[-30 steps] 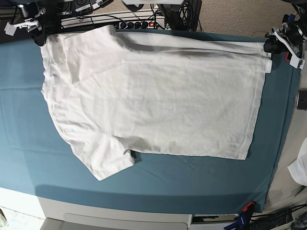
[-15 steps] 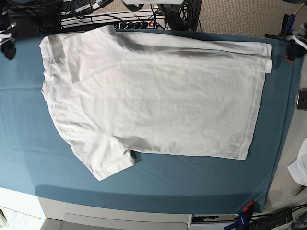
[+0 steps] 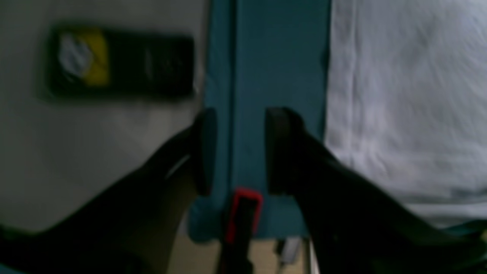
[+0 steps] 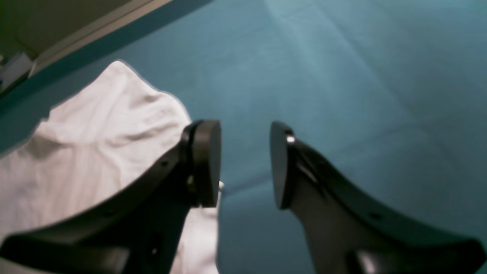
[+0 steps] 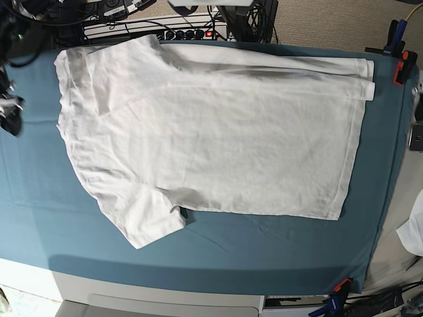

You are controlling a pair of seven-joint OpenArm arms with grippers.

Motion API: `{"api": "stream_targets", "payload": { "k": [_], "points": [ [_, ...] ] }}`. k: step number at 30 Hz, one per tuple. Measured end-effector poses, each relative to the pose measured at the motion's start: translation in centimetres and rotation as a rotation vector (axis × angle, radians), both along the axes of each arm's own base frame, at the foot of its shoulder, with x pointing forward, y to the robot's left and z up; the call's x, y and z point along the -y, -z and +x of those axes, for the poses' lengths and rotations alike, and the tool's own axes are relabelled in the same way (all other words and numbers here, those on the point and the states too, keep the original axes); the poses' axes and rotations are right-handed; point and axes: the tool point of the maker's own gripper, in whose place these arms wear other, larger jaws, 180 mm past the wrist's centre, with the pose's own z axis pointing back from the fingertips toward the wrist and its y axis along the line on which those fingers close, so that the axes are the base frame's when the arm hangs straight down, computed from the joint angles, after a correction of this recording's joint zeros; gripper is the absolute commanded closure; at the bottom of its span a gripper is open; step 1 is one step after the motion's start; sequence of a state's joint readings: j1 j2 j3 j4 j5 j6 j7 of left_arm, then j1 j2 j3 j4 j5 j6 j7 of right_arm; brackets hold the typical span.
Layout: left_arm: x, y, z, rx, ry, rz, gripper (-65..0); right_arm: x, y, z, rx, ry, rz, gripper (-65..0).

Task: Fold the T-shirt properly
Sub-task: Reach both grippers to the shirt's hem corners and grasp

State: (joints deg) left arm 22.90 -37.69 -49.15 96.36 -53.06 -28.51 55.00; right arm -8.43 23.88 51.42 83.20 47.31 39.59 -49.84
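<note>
Fabric of the white cotton T-shirt (image 5: 231, 145) lies long from side to side on the teal sheet (image 5: 264, 264). Left hand (image 3: 239, 152) and right hand (image 4: 245, 165), both empty with fingers apart, stand beyond its opposite ends.

Teal sheet (image 5: 264, 261) spread across a pale table (image 5: 99, 287), red-tipped clamps (image 5: 405, 67) (image 5: 340, 290) at two and five o'clock, brown speckled surface (image 5: 317, 23) at twelve
</note>
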Motion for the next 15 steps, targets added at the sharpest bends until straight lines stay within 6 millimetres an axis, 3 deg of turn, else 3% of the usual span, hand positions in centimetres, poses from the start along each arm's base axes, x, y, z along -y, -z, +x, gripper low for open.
{"api": "stream_targets", "payload": {
  "k": [3, 7, 12, 15],
  "points": [
    [1.2, -0.3, 2.7, 0.015, 0.052, 0.035, -22.3, -3.5, 1.1, 3.7, -0.036, -0.117, -0.051, -22.8],
    [3.9, 1.1, 6.7, 0.019, 0.122, 0.053, -22.3, -7.7, 2.0, 7.8, -0.065, -0.230, -0.126, -22.8],
    [6.0, 3.3, 12.1, -0.016, 0.157, 0.012, -21.9, -11.2, 2.2, 10.8, -0.060, -0.293, -0.164, -22.8],
    [5.8, 4.2, 15.5, -0.045, 0.120, -0.059, -21.9, -12.4, 1.7, 11.9, -0.028, -0.300, -0.166, -22.8]
  ]
}}
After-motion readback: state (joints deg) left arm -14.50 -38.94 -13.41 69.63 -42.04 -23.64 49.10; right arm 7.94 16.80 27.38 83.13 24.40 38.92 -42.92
